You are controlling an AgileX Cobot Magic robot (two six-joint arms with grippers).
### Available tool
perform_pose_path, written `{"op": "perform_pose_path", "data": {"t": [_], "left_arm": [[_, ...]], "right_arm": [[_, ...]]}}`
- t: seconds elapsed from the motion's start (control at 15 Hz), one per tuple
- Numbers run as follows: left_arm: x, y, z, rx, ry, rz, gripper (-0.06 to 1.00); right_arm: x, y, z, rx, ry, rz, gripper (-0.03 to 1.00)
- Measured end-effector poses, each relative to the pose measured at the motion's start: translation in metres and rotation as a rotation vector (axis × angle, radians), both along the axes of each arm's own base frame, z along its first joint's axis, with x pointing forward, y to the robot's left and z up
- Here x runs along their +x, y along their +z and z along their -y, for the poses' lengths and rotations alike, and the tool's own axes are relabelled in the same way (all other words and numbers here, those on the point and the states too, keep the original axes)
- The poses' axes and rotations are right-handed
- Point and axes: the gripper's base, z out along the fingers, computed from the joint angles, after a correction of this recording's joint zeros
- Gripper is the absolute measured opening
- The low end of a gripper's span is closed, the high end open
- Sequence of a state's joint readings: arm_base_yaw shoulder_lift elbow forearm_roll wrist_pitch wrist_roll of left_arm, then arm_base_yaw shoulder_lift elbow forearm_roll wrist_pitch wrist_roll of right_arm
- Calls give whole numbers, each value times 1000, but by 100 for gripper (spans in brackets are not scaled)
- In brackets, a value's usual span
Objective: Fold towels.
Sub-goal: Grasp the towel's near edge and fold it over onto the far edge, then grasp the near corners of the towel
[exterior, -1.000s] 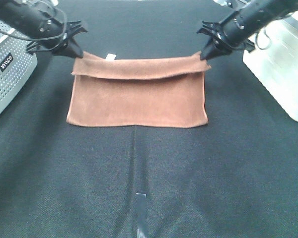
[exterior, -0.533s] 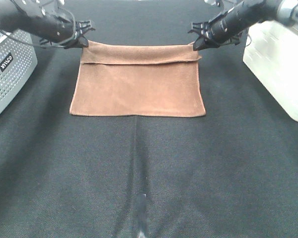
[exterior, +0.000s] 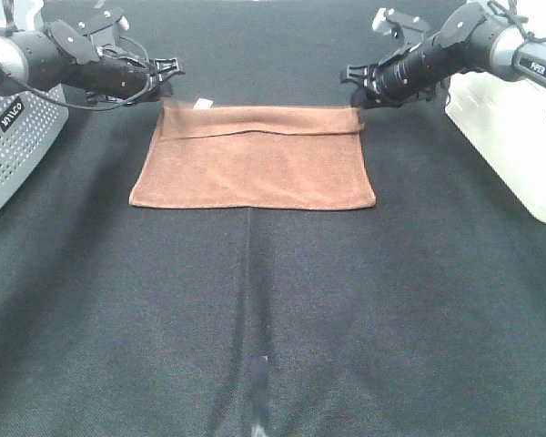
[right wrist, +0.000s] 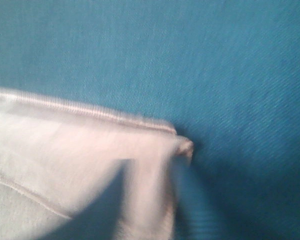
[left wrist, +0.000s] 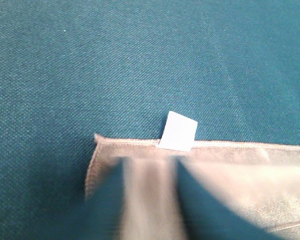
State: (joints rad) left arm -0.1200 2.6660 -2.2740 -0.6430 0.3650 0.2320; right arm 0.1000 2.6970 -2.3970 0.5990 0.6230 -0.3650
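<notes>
The reddish-brown towel (exterior: 255, 159) lies folded flat on the black cloth, with a narrow folded strip along its far edge and a small white tag (exterior: 201, 103) near the far left corner. My left gripper (exterior: 168, 77) hovers just past that corner, and its blurred fingers (left wrist: 102, 205) stand apart over the flat towel (left wrist: 230, 170), next to the tag (left wrist: 178, 131). My right gripper (exterior: 353, 84) hovers at the far right corner. Its fingers (right wrist: 107, 210) are also apart, with the towel corner (right wrist: 182, 146) lying loose.
A grey perforated box (exterior: 9, 137) stands at the left edge and a white box (exterior: 510, 127) at the right edge. A strip of tape (exterior: 257, 391) marks the black cloth (exterior: 273, 300) in front of the towel.
Both grippers carried the towel's far edge away from me and down. The raised flap has flattened into a narrow strip. The fingers now stand apart over the corners.
</notes>
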Motion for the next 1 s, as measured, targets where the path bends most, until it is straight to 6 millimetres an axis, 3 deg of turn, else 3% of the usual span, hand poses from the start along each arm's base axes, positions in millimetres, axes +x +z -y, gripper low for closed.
{"op": "perform_pose_path", "data": {"t": [0.13,0.2,0.33,0.47,0.73,0.8,1.0], "left_arm": [[-2,1,1,-1,-20,-22,76],[-4,6,2,8,-40,-33,80],[-6,12,3,28,-66,-45,82],[-19,26,6,91,-186,-157,83],[-34,38,8,83,-255,-293,83],[-43,39,3,25,-228,-432,83],[-52,36,-1,21,-229,-549,79]], "right_arm": [[-2,5,-1,-5,18,-14,73],[-6,11,-1,-16,46,-36,77],[-10,20,-1,-36,79,-58,79],[-28,38,-3,-46,169,-194,80],[-43,38,-5,-16,187,-376,80],[-50,37,-5,-10,204,-453,80],[-50,40,-5,4,177,-468,80]]}}
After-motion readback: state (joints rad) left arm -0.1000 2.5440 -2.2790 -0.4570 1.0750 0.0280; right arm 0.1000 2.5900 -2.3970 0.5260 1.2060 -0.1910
